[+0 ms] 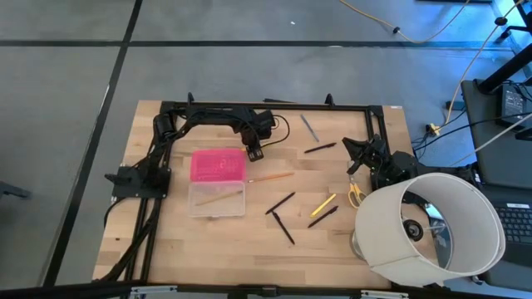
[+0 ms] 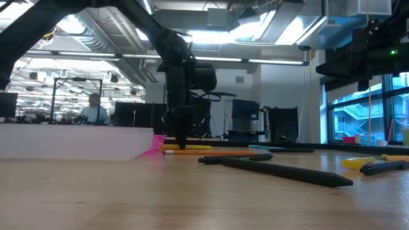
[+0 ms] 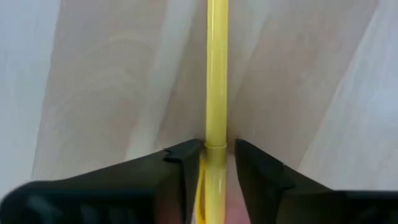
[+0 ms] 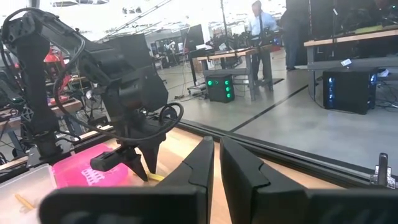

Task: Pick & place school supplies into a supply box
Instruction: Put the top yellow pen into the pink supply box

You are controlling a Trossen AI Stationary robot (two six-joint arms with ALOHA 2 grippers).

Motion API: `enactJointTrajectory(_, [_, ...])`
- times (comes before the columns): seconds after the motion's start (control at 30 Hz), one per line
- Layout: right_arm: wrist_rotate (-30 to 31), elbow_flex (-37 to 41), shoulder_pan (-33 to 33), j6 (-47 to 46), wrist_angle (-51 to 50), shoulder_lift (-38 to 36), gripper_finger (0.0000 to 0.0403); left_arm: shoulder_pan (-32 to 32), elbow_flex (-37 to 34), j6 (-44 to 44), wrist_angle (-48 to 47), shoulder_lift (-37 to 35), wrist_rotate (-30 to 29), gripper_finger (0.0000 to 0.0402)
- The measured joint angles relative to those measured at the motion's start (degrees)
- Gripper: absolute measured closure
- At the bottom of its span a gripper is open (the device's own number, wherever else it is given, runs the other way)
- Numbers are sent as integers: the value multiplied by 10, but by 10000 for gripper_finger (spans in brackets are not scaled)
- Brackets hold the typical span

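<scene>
The supply box lies open: its pink lid (image 1: 218,164) is on the far side of the clear tray (image 1: 216,200), and a wood-coloured pencil (image 1: 218,198) lies inside. My left gripper (image 1: 253,153) points down at the lid's right edge. It is open, with one finger on each side of a yellow pencil (image 3: 216,74) lying on the table. A narrow strip of table shows between the pencil and one finger (image 3: 249,168). A wood-coloured pencil (image 1: 271,177) lies right of the box. My right gripper (image 1: 353,156) is shut and waits above the table, far of the yellow-handled scissors (image 1: 355,195).
Black pens (image 1: 280,203) (image 1: 283,227) (image 1: 322,218) (image 1: 320,148), a yellow pen (image 1: 323,204) and a grey pen (image 1: 309,127) are scattered over the table's middle. A large white lampshade (image 1: 432,228) stands at the near right corner. A person stands far off in the room.
</scene>
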State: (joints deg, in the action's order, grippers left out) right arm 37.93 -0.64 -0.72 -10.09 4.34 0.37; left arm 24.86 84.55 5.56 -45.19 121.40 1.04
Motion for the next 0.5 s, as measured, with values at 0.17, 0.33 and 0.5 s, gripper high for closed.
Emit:
enactJointTrajectory(0.17, [0, 0, 0, 17, 0, 0, 369, -9, -1, 21, 2, 0, -5, 362])
enactJointTrajectory(0.33, [0, 0, 0, 20, 0, 0, 369, -12, -1, 23, 2, 0, -11, 384])
enactJointTrajectory(0.5, [0, 0, 0, 23, 0, 0, 369, -14, -5, 22, 7, -20, -22, 376])
